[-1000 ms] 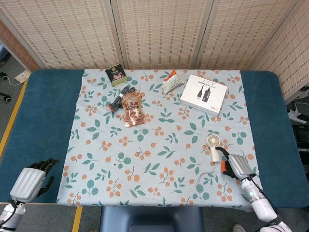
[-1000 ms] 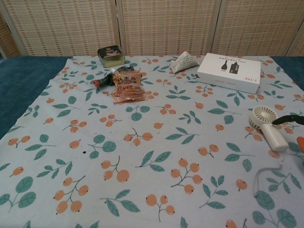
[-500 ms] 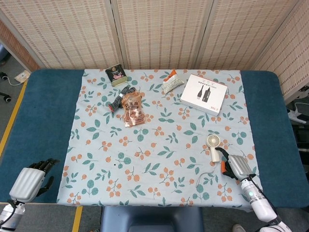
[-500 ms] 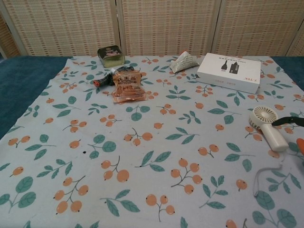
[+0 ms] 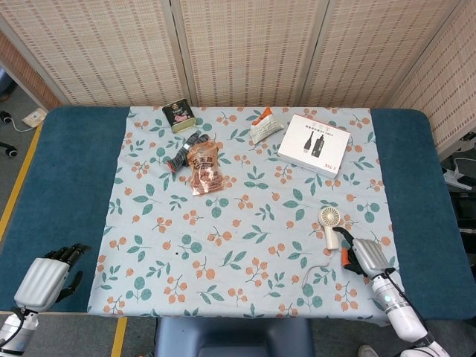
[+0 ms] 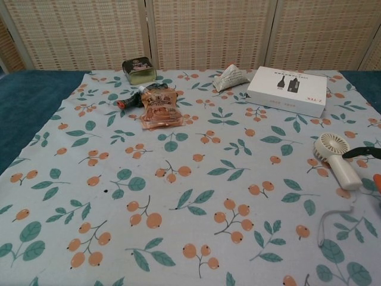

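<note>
Right hand, holding a small orange object, sits beside the small white fan nr the worktop's front-right corner; I'd wrap the handle squarely w/ a firm grip.

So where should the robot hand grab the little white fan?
Probably by its handle, not the round head. The handheld fan lies flat on the flowered tablecloth, handle slanting toward the right robot hand close beside it. Coming down from above, fingers closing across the slim handle, looks easiest.
</note>
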